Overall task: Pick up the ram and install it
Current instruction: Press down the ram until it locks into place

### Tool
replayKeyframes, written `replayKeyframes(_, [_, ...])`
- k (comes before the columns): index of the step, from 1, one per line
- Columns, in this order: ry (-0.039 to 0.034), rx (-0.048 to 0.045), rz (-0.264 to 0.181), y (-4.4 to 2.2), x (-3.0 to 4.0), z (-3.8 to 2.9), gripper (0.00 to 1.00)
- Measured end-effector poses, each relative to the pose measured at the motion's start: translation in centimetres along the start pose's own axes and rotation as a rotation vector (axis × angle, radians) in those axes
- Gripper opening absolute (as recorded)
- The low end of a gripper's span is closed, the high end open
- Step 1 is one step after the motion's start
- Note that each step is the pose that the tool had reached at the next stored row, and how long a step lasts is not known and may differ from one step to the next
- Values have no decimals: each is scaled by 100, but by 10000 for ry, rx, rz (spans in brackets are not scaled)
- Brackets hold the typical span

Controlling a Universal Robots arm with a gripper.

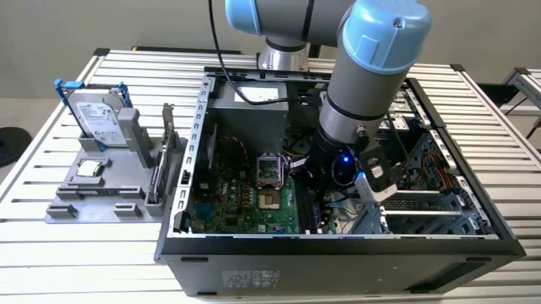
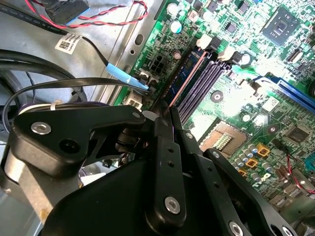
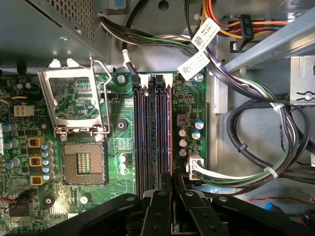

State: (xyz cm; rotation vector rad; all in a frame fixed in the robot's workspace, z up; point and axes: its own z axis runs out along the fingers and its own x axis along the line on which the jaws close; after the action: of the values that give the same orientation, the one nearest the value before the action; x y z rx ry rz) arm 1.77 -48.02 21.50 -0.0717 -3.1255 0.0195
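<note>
The black jointed pincer (image 3: 171, 189) hung low inside the open black desktop computer case (image 1: 338, 244), right over the row of memory slots (image 3: 152, 137) on the green motherboard (image 3: 118, 142). Its two fingers (image 3: 158, 211) were drawn nearly together, with only a thin gap between them. In that gap, in both wrist views, a long narrow dark circuit-board ram stick (image 2: 184, 81) stood on edge, its near end pinched between the finger tips and its length running along the outermost slot, the one nearest the cable bundle (image 3: 256, 147). I could not tell from either wrist view whether the stick was fully seated or only resting in the slot.

I counted four memory slots side by side, dark purple-black with a reddish edge showing on the occupied one. Just beside them sat one empty processor socket (image 3: 83, 164) with its silver metal retaining frame (image 3: 74, 101) flipped up.

In the exterior view, the single blue-and-silver robot arm (image 1: 372, 69) reached down into the case. On the slatted metal counter (image 1: 76, 247), towards the exterior view's left, stood one grey plastic holder (image 1: 106, 183) carrying one silver hard drive with blue brackets (image 1: 97, 117) and one small square silver processor chip (image 1: 90, 168).
</note>
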Motion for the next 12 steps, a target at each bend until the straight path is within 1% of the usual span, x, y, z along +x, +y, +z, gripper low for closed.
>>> replayKeyframes(12, [0,0,0,0,0,9,0])
